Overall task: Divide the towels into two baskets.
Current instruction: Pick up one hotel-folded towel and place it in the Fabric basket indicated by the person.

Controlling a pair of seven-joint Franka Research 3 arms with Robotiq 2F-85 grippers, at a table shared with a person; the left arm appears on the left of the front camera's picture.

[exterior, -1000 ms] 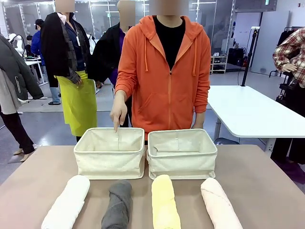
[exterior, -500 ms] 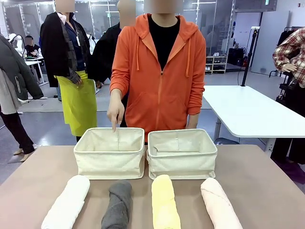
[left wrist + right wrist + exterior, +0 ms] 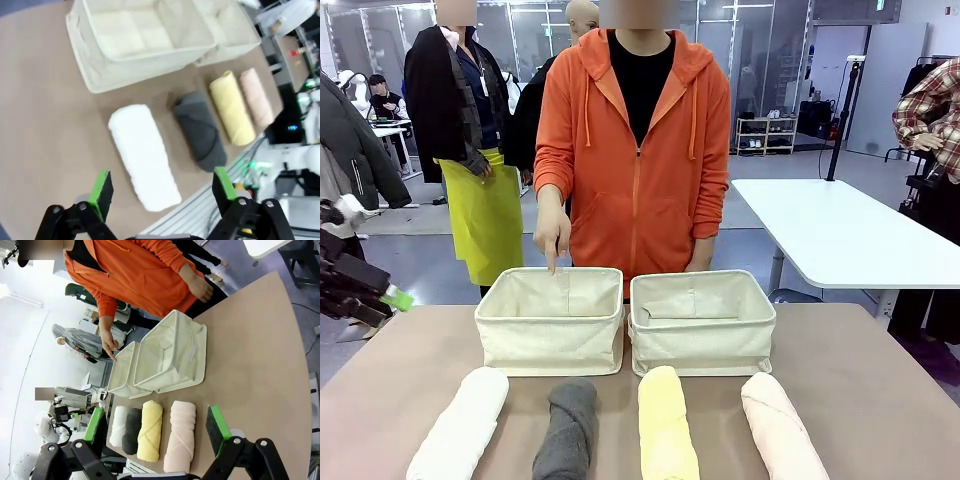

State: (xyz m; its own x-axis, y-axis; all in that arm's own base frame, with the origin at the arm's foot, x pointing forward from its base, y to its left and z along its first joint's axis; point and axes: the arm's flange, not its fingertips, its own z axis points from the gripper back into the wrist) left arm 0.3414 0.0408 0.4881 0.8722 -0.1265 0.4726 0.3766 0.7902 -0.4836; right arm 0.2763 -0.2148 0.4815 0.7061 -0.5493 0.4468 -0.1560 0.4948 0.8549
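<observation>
Swinging my left hand into view, open and empty like my right hand, I find all four towels lying on the table before the two baskets; a person's finger points into the left one, so sorting can begin.

Near row, left to right: white towel, dark grey towel, pale yellow towel, pale pink towel. Far: cream left basket and cream right basket; orange hoodie; brown table.
</observation>
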